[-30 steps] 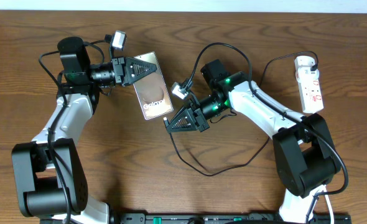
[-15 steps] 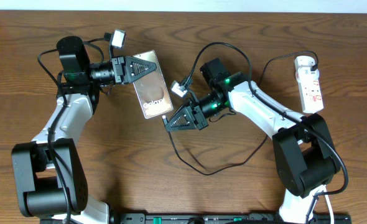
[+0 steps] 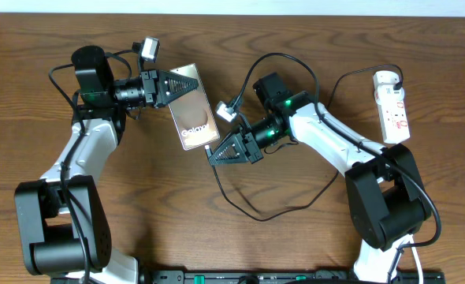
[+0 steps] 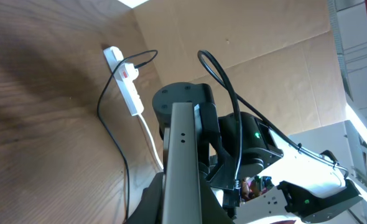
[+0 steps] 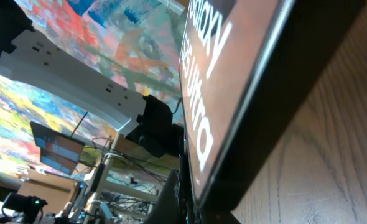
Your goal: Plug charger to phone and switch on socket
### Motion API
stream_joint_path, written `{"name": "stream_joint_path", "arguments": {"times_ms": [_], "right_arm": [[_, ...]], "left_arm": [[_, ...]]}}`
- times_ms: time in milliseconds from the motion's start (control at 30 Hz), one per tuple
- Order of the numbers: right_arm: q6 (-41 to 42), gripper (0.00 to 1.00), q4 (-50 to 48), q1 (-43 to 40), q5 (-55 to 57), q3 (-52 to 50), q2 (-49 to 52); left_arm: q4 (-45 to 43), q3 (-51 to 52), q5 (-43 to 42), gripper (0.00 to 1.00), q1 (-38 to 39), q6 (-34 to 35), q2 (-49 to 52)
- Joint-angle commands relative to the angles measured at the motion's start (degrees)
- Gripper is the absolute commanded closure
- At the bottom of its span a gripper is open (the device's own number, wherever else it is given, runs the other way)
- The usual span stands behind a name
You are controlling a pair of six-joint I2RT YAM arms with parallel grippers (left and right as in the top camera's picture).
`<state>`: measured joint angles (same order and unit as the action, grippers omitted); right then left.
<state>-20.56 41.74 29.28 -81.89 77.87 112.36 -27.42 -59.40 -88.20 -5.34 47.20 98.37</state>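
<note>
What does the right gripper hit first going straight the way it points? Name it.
The left arm: the right gripper, shut on the charger, points past the phone's near end, which fills the right wrist view. Height is hard to judge from overhead, so it could slip past the edge.

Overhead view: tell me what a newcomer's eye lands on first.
The phone, left of centre, is clamped at its top edge by the left pincer. The right pincer sits at its lower end, apparently pinching the charger, whose black cable loops away toward the white socket at far right.
</note>
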Motion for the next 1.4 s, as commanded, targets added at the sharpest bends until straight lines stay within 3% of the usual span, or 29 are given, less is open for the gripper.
{"name": "stream_joint_path", "arguments": {"times_ms": [0, 1367], "right_arm": [[2.45, 0.99, -1.53, 1.2, -2.05, -0.15, 0.26], [4.9, 0.99, -4.74, 1.2, -1.92, -0.15, 0.26]], "left_arm": [[-0.57, -0.42, -0.96, 0.93, 0.28, 1.6, 0.11], [-4.55, -0.42, -1.79, 0.93, 0.28, 3.89, 0.11]]}}
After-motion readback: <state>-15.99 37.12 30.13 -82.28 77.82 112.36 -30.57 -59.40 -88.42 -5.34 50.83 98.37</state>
